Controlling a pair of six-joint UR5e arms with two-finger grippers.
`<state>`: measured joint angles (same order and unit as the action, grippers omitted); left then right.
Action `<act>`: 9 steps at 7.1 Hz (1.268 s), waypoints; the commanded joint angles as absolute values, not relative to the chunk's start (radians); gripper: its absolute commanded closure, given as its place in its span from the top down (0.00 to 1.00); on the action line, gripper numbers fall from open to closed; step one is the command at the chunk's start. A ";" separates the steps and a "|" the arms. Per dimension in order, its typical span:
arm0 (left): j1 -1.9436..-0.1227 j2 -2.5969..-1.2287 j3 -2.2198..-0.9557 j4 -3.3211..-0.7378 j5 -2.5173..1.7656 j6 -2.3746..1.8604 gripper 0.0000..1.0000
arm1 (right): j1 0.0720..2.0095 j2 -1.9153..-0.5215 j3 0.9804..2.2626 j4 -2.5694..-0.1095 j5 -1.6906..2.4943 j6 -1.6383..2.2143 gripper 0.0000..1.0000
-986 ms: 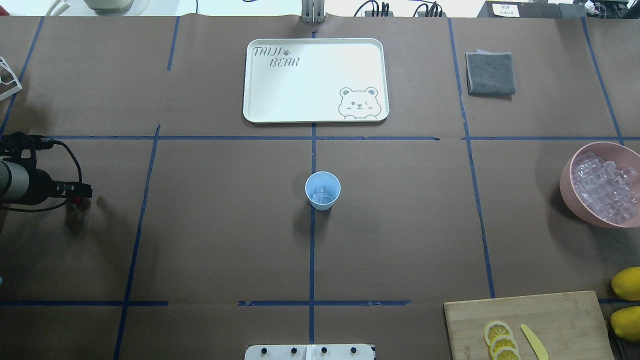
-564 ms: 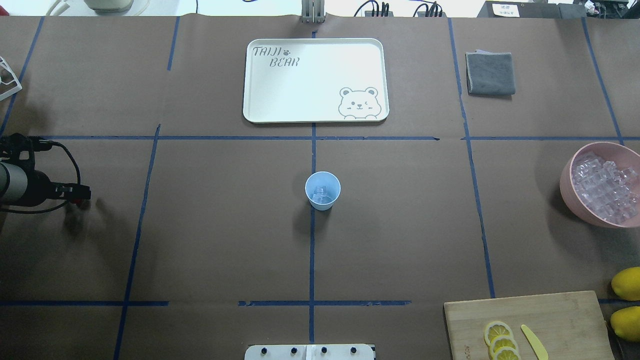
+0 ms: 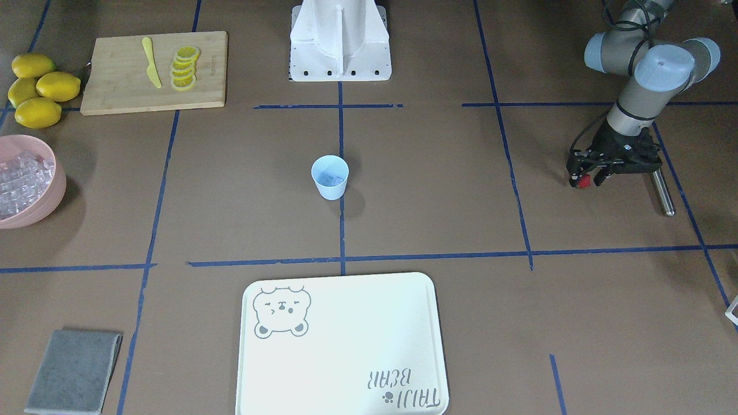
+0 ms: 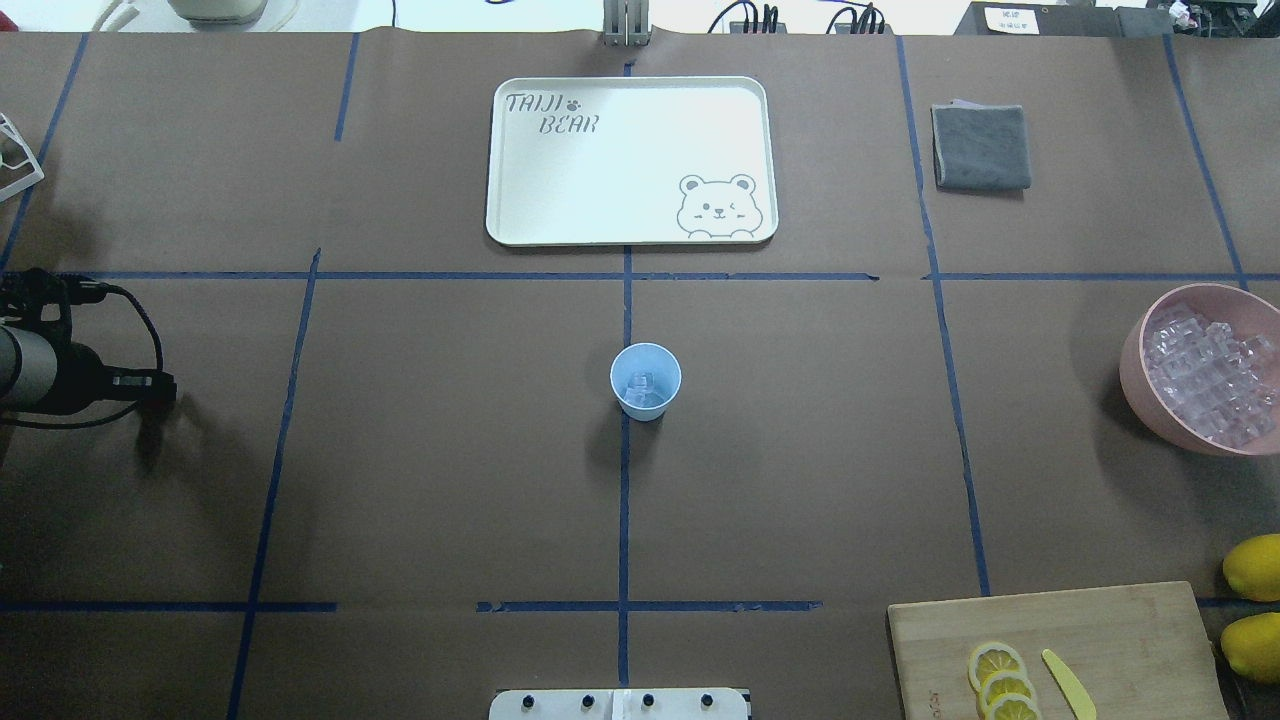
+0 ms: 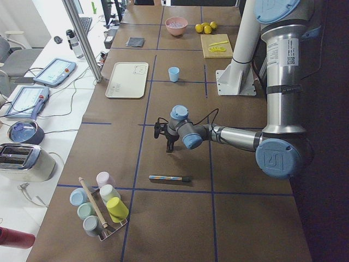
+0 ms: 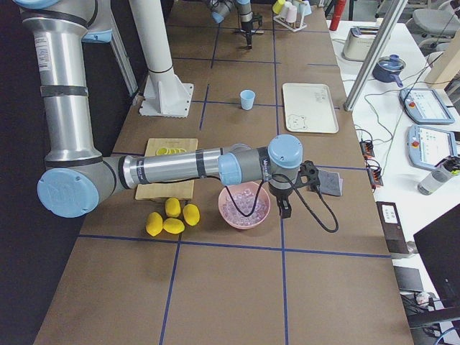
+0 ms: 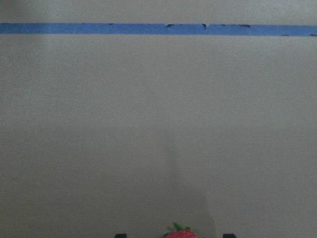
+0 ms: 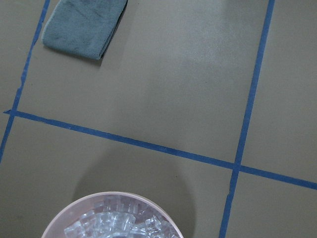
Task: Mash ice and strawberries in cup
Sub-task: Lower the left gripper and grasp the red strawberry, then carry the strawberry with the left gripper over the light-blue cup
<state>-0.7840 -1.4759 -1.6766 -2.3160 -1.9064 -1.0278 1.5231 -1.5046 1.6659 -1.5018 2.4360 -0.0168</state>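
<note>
**At the table's left end: jaws closing on berry, cup waiting at centre**

Front-facing view: my left gripper [image 3: 585, 180] hangs low over the table, jaws still closing around the strawberry [image 3: 583, 182]. A metal rod [image 3: 661, 193] lies just beside it. The cup [image 3: 330, 177] stands well apart, on the centre tape line, with ice [image 3: 330, 175] inside.

Overhead view: the cup [image 4: 645, 381] is upright, mouth up, its long axis vertical and tapering to the base. I judge the step in hand is closing on the berry to grasp it. I would keep the squeeze light, centre above the rim, and come down close before letting go, so the berry does not bounce off the ice or tip the light tumbler.

Right side view: the right gripper [image 6: 285, 207] hovers beside the pink bowl [image 6: 244, 225]. I cannot tell how its jaws stand.

Left wrist view: only the strawberry's [image 7: 181, 233] leafy end shows at the bottom edge, green pointing toward the view's top. The rest is cropped, so I cannot read its long axis.

Right wrist view: the pink bowl's rim [image 8: 116, 195] sits below the camera, and no fingers show.
</note>
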 commanded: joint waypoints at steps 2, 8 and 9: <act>-0.791 -1.471 -1.698 -2.313 -1.917 -1.023 0.00 | 1.525 -1.508 1.664 -1.500 2.436 -0.021 0.99; -0.792 -1.803 -1.977 -1.766 -2.008 -1.180 0.00 | 1.564 -1.578 1.641 -1.491 2.436 -0.108 0.99; -0.773 -1.935 -1.976 -1.671 -2.008 -1.257 0.00 | 1.569 -1.582 1.638 -1.490 2.428 -0.113 0.99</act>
